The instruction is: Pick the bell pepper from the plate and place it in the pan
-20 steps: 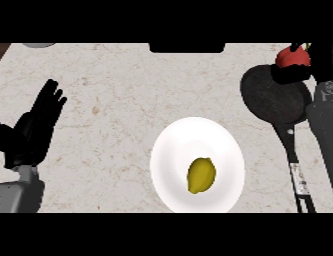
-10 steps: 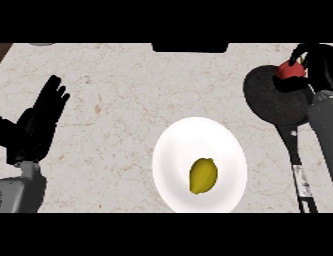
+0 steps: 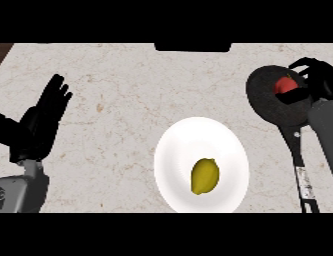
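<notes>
One red pepper (image 3: pixel 285 85) over pan (image 3: pixel 266 100), right hand (image 3: pixel 318 82) fingers curled round it; yellow item (image 3: pixel 205 176) on plate (image 3: pixel 178 150).

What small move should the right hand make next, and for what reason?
Probably open the fingers and let go. The right hand is curled round the red bell pepper, which already sits over the dark pan. The white plate holds only a yellow item. The left hand rests open at the view's left.

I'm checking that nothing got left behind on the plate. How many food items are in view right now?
2. A red bell pepper sits over the pan at the right, in the right hand. A yellow fruit lies on the white plate. The hand may hide part of the pepper.
</notes>
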